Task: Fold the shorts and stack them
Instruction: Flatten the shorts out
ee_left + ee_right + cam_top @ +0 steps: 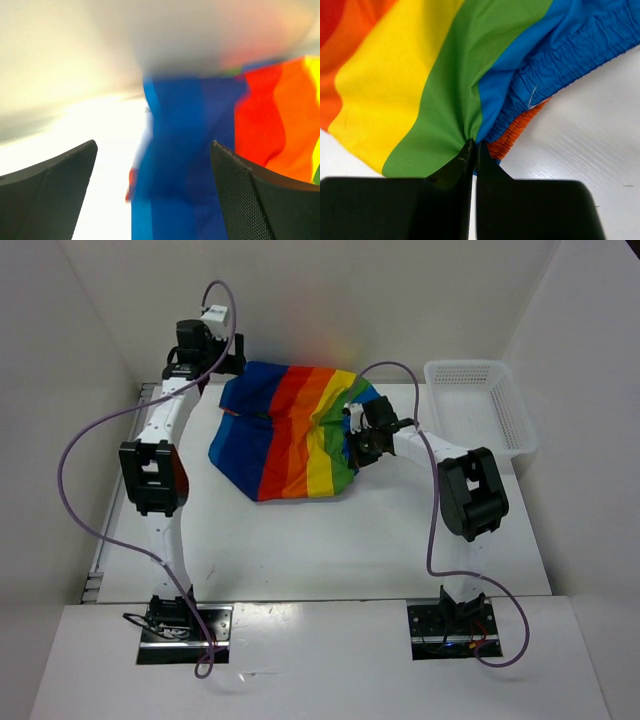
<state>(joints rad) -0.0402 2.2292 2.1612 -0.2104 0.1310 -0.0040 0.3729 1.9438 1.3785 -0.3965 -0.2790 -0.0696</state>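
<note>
You find no writing to read in any of the three views: no label, brand, number or sign is legible. The shorts (290, 435) show you only plain colour stripes, and the white mesh basket (463, 365) shows you no legible mark.

Blurry shorts (190, 165) in left wrist view

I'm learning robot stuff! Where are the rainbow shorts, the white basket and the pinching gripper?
shorts (290, 430): top view, on the middle red and orange stripes.
white basket (463, 367): top view, on its far rim.
right gripper (474, 150): right wrist view, between the fingertips pinching the shorts.
</note>
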